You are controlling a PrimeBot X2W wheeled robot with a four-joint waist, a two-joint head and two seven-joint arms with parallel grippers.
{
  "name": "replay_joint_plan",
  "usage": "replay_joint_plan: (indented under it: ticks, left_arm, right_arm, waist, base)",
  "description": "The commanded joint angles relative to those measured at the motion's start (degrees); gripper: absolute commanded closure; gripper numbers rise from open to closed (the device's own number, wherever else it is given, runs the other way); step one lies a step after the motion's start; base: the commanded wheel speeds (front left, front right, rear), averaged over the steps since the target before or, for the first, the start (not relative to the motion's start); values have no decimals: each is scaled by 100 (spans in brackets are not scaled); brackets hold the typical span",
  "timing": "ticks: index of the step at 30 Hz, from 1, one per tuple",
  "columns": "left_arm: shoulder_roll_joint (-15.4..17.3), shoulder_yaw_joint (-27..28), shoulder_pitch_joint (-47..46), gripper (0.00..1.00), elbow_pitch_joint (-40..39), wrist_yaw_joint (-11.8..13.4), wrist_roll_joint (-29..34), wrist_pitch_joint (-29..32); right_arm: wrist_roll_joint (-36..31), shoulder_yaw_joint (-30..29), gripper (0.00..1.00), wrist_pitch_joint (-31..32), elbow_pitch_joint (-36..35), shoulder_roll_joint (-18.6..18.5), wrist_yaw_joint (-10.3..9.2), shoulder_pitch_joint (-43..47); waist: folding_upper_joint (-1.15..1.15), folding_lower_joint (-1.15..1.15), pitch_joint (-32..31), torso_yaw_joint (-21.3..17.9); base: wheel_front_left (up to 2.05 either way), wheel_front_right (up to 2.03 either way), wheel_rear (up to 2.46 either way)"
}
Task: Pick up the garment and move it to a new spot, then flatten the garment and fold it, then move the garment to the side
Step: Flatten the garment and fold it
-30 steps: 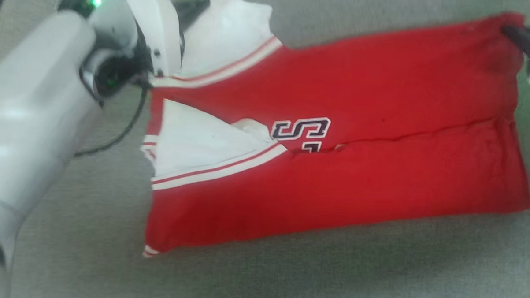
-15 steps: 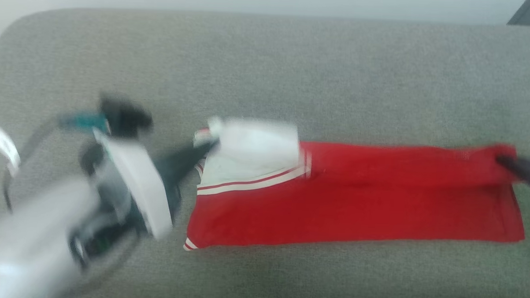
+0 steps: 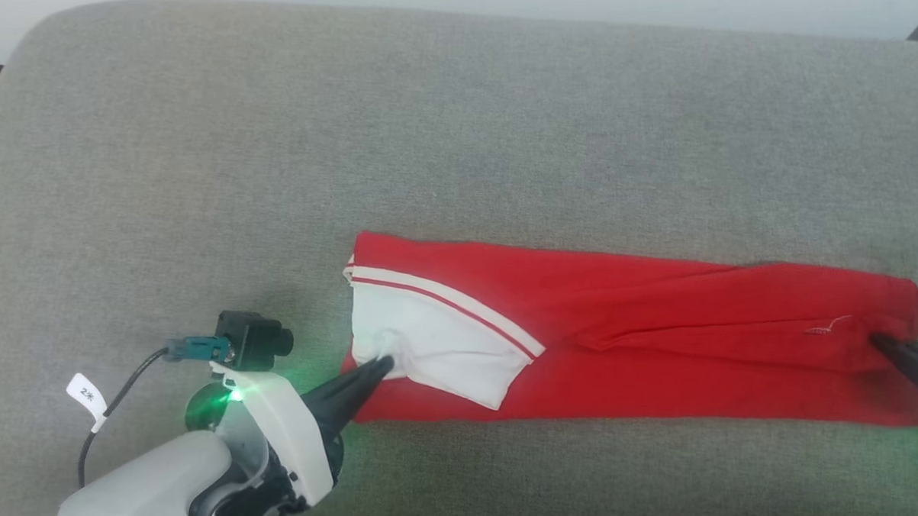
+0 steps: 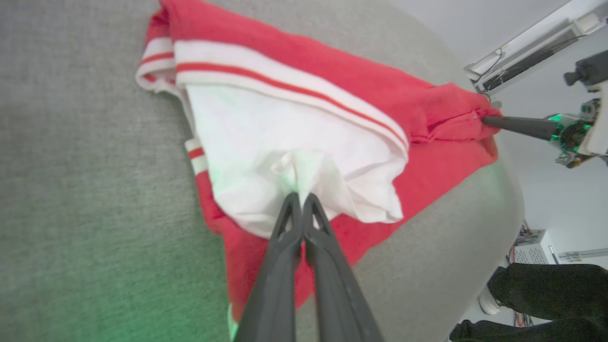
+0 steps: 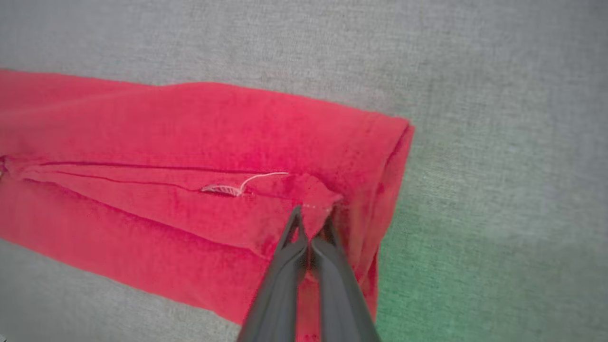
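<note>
The garment, a bright red T-shirt with a white sleeve and striped trim, lies folded into a long band across the grey cushion. My left gripper is shut on the white sleeve at the band's left end; the left wrist view shows the pinched sleeve fabric bunched at my left gripper. At the band's right end my right gripper is shut on a red fold, and the right wrist view shows that fold puckered at my right gripper.
The grey cushion extends wide behind and in front of the garment, with its rounded far edge near a pale wall. A dark seated shape and cables lie beyond the cushion's end in the left wrist view.
The garment went from a wide spread with its lettering showing to a narrow folded band lying flat. Both grippers came down and toward me with the cloth. The camera also pulled back.
</note>
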Motion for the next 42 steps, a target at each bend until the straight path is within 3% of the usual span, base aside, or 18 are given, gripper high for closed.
replay_joint_plan:
  ticks: [1,2,3,4,5,9,18,26,34,39,40,42]
  left_arm:
    - [-98,-12,-115,100,298,-60,104,-71]
    - [-98,-12,-115,100,298,-60,104,-71]
    - [-161,-10,-134,100,422,-74,141,-112]
    - [-213,24,-130,100,534,-98,149,-194]
    - [-260,48,-116,95,620,-118,145,-259]
    - [-372,133,29,1,887,-141,203,-473]
    - [-631,674,551,0,844,43,466,-656]
    - [-1169,1966,1209,0,827,143,1431,-655]
    - [-1702,3515,1730,0,608,291,3339,-656]
    - [-2088,4555,2090,0,132,233,4658,-656]
    - [-2153,4700,2167,0,74,197,4896,-656]
    - [-2308,4984,2331,0,39,121,5502,-656]
  right_arm:
    - [-49,2,88,-117,87,104,-1,-59]
    - [-49,2,88,-117,87,104,-1,-59]
    - [-63,-6,58,-150,138,140,-1,-85]
    - [-91,2,4,-172,164,173,-1,-120]
    - [-101,9,0,-191,198,193,-1,-146]
    - [45,-94,0,-266,293,272,-1,-149]
    - [294,-391,0,-167,837,274,0,80]
    - [448,-471,0,236,1589,526,0,105]
    - [286,-270,0,715,2102,835,0,101]
    - [207,-224,0,768,2223,1013,0,41]
    - [200,-224,2,757,2236,1043,0,24]
    - [163,-202,89,768,2252,1143,1,-9]
  waist:
    - [0,0,38,-46]
    - [0,0,38,-46]
    - [0,0,41,-65]
    - [0,0,35,-95]
    - [0,0,22,-120]
    - [0,0,-113,-161]
    - [0,0,-472,87]
    - [0,0,-532,508]
    - [0,0,-548,742]
    - [0,0,-556,766]
    - [0,0,-552,762]
    - [0,0,-546,726]
  base:
    - [0,0,0]
    - [0,0,0]
    - [0,0,0]
    - [0,0,0]
    - [0,0,0]
    - [0,0,0]
    - [0,0,0]
    - [0,0,0]
    - [0,0,0]
    - [0,0,0]
    - [0,0,0]
    - [0,0,0]
